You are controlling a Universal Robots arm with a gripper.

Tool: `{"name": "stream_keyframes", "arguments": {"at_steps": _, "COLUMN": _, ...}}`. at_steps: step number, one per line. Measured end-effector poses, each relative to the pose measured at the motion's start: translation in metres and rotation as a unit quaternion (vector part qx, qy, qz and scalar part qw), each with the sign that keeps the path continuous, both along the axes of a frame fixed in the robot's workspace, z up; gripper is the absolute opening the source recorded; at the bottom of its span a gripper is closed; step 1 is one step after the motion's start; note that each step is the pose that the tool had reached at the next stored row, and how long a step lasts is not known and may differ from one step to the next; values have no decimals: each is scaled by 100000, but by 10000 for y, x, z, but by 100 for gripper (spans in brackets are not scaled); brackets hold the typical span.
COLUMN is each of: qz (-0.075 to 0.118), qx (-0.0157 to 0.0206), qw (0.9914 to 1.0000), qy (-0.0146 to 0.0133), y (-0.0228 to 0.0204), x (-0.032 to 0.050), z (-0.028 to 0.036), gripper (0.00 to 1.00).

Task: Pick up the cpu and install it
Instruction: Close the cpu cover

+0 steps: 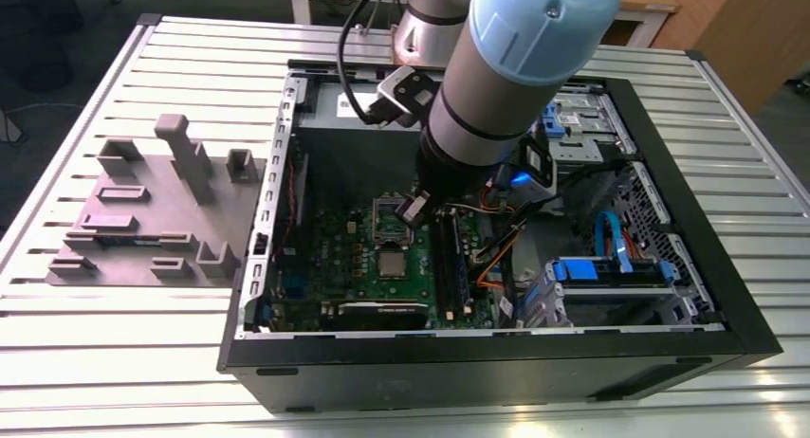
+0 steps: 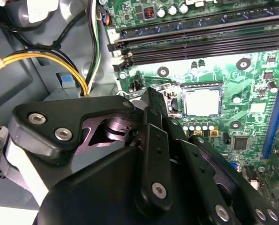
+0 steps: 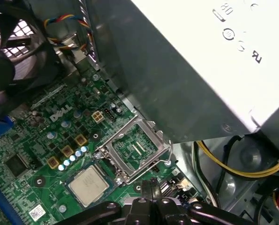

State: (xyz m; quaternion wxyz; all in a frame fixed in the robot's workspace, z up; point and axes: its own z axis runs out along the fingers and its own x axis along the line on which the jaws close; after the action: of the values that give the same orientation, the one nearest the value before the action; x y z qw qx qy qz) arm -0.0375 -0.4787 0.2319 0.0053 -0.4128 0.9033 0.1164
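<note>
end effector (image 1: 412,210), black fingers closed together on nothing, hangs just beside the shiny open socket frame (image 3: 138,151); the small square silver-grey cpu (image 3: 88,185) sits seated next to that frame.

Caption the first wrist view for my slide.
The cpu sits on the green motherboard beside the open socket frame.

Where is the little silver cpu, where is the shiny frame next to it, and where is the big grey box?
cpu (image 3: 88,185): first wrist view, middle of its silver top.
socket frame (image 3: 112,151): first wrist view, a shiny metal side bar.
grey box (image 3: 177,93): first wrist view, its plain grey side.
</note>
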Motion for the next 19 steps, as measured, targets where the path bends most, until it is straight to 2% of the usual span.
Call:
{"name": "stream_keyframes", "arguments": {"at_steps": 5, "qz": 270, "qx": 14, "qw": 100000, "qy": -4, "y": 25, "x": 24, "z": -11, "gripper": 10}}
{"name": "stream_keyframes", "arguments": {"at_steps": 9, "qz": 1718, "qx": -9, "qw": 99985, "qy": 4, "y": 27, "x": 28, "z": -14, "gripper": 10}}
{"name": "stream_keyframes", "arguments": {"at_steps": 13, "qz": 2342, "qx": 0, "qw": 99973, "qy": -1, "y": 27, "x": 28, "z": -15, "gripper": 10}}
{"name": "stream_keyframes", "arguments": {"at_steps": 19, "qz": 2369, "qx": 3, "qw": 99972, "qy": -3, "y": 27, "x": 28, "z": -15, "gripper": 10}}
